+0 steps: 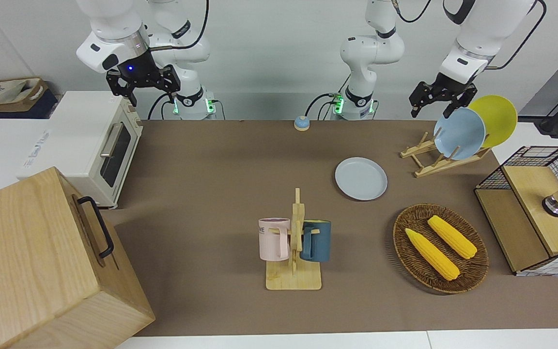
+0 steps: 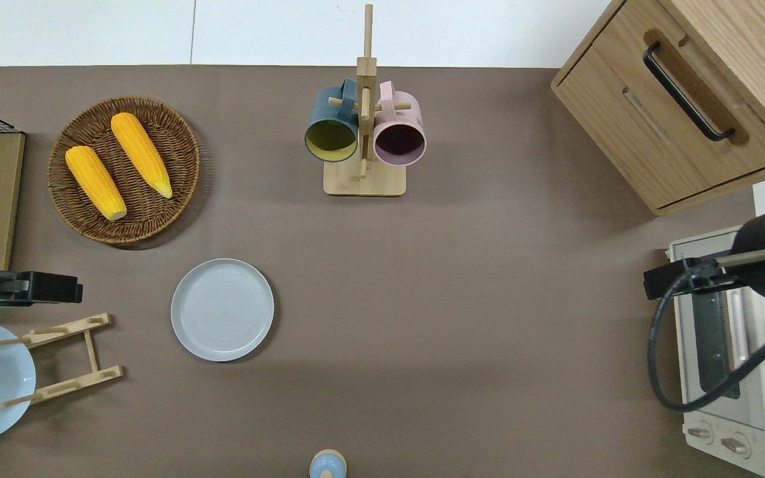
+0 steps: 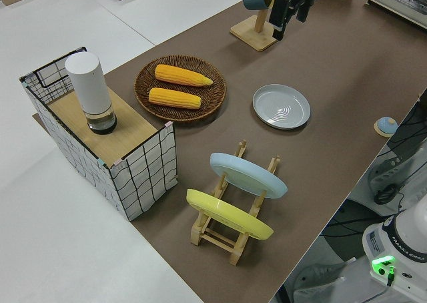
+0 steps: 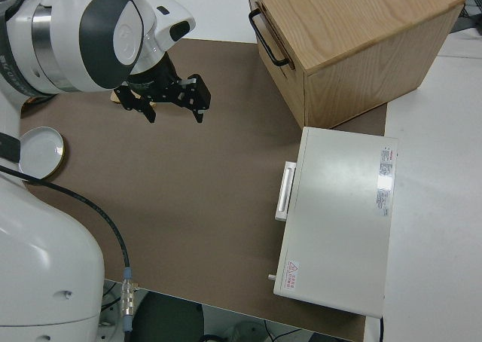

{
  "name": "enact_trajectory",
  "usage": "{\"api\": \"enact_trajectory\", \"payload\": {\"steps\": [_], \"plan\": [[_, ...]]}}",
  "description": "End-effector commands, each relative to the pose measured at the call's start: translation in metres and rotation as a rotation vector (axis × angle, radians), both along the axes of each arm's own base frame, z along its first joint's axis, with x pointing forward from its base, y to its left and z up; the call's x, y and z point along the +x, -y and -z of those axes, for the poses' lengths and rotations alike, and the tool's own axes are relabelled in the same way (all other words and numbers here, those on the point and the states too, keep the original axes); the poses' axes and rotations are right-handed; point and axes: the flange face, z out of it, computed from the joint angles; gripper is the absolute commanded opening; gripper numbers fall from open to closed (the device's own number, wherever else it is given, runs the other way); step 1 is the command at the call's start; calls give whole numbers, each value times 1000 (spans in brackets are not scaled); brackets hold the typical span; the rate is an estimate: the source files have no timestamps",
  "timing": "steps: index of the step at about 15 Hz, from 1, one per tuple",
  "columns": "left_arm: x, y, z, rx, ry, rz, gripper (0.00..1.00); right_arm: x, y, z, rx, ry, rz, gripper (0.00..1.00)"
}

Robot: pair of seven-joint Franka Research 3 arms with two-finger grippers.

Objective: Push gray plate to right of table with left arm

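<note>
The gray plate (image 1: pixel 361 178) (image 2: pixel 222 310) (image 3: pixel 281 106) lies flat on the brown table (image 1: pixel 211 194), between the mug rack and the robots and toward the left arm's end. My left gripper (image 1: pixel 431 112) (image 2: pixel 76 291) hangs open in the air over the table's edge by the wooden plate rack, toward the left arm's end from the gray plate. It is apart from the plate and holds nothing. The right arm is parked, and its gripper (image 1: pixel 143 94) (image 4: pixel 175 114) is open and empty.
A wooden plate rack (image 2: pixel 33 339) holds a light-blue plate (image 1: pixel 459 133) and a yellow plate (image 1: pixel 497 118). A wicker basket (image 2: pixel 84 219) holds two corn cobs. A mug rack (image 2: pixel 364 179) carries two mugs. A toaster oven (image 1: pixel 90 145), wooden cabinet (image 1: pixel 32 261), wire shelf (image 1: pixel 535 218) and small bell (image 1: pixel 301 123) ring the table.
</note>
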Motion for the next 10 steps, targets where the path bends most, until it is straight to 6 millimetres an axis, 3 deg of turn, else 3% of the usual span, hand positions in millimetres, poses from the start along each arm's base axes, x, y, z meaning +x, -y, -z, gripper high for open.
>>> {"api": "enact_trajectory", "payload": {"steps": [1, 10], "plan": [[2, 8, -6, 6, 16, 8, 995, -3, 1, -4, 1, -4, 15, 983], [2, 10, -5, 3, 14, 0, 995, -3, 2, -4, 1, -4, 17, 983]]}}
